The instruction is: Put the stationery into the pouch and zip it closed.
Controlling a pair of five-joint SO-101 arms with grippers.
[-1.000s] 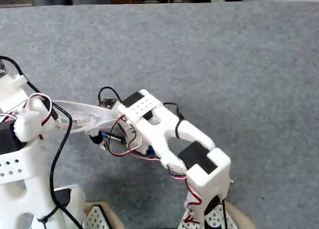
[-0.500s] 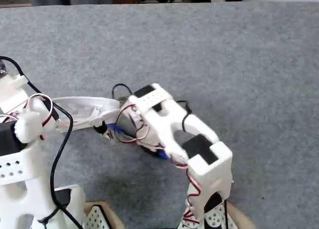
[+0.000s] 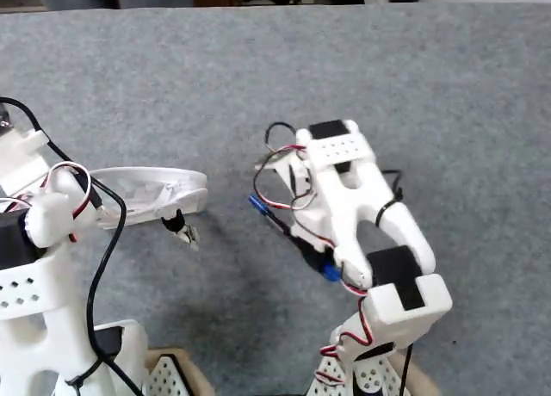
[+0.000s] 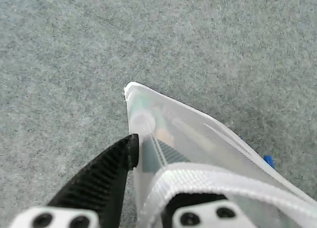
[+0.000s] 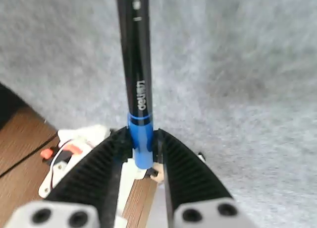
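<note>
Clamping a black pen (image 5: pixel 134 64) at its blue band, right gripper (image 5: pixel 141 140) over grey mat (image 3: pixel 448 86), left gripper (image 4: pixel 151 171) pinching translucent white pouch (image 4: pixel 198 134), stationery visible inside.

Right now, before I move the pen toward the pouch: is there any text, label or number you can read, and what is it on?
pen, held in the right gripper: short bits of white print along the black barrel, "deli" near the blue band, the rest too blurred to read.
pouch: no text that I can see.
grey table mat: none.
</note>
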